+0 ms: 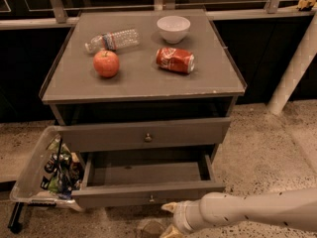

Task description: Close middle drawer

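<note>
The middle drawer [148, 195] is the lower grey drawer with a small brass knob [151, 199]. It stands pulled partway out and its inside is empty. The taller-fronted drawer [146, 134] above it sits slightly out. My gripper [167, 218] is at the end of the white arm [247, 212], low in front of the open drawer's front panel, just right of the knob and a little below it. Its white body and pale fingers show near the panel's lower edge.
On the cabinet top [213, 78] lie a plastic bottle [112, 39], an apple [106, 63], a white bowl [173, 29] and a red can [175, 60]. A clear bin of items [47, 170] stands at the cabinet's left. A white post [294, 66] rises at the right.
</note>
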Available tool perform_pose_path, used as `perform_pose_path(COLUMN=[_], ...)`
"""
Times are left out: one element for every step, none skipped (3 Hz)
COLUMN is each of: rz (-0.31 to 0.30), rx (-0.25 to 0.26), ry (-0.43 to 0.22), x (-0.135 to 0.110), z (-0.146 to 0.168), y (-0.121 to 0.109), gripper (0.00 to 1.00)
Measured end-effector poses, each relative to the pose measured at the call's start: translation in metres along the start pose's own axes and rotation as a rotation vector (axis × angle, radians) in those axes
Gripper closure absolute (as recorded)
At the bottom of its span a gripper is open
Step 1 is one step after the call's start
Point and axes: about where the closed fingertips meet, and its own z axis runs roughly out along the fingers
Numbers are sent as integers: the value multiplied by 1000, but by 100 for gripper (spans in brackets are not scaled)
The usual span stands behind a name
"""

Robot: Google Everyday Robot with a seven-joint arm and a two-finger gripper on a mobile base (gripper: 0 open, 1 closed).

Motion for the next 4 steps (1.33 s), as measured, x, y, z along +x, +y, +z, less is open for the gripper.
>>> perform_pose_path(rz=[-31, 68, 169, 250], rx=[-35, 40, 186, 333], ry=[-175, -266, -198, -65], x=[-15, 41, 118, 158], z=[18, -12, -67, -115], y=[-6, -37, -88, -153], gripper=[59, 83, 100, 100])
